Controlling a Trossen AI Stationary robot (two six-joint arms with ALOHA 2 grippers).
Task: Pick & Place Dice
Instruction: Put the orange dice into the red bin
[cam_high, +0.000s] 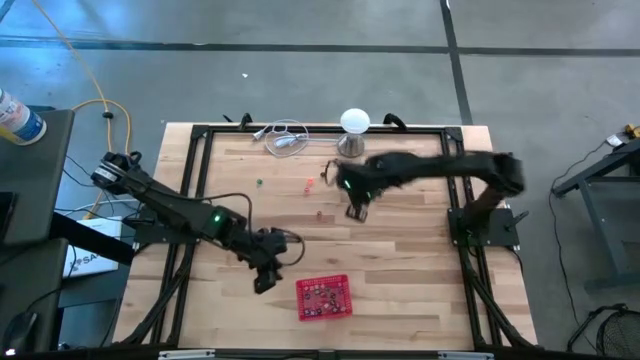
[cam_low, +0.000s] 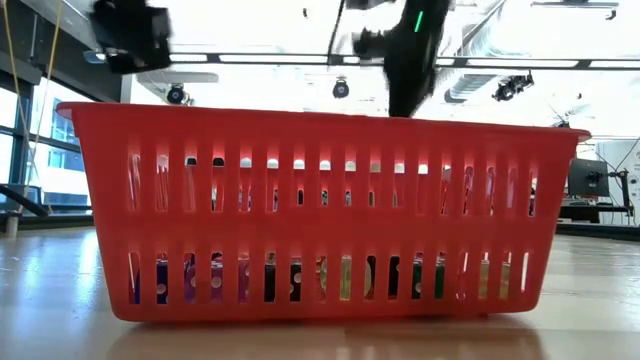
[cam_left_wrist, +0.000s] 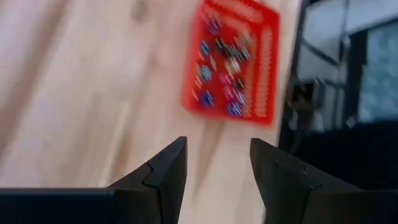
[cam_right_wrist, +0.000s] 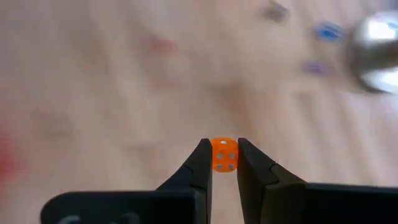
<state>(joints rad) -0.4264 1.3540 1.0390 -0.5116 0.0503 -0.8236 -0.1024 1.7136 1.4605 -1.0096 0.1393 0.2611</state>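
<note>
The right gripper (cam_right_wrist: 224, 155) pinches an orange die (cam_right_wrist: 224, 154) between its fingertips above the wooden table (cam_high: 400, 270). The left gripper (cam_left_wrist: 217, 165), jaws spread and empty, hovers near the red basket (cam_high: 323, 297) holding many dice (cam_left_wrist: 225, 68).

Basket (cam_high: 324, 297) at table (cam_high: 400, 280) front edge; stand (cam_high: 353, 133) at back; dice (cam_left_wrist: 222, 67) in basket.
</note>
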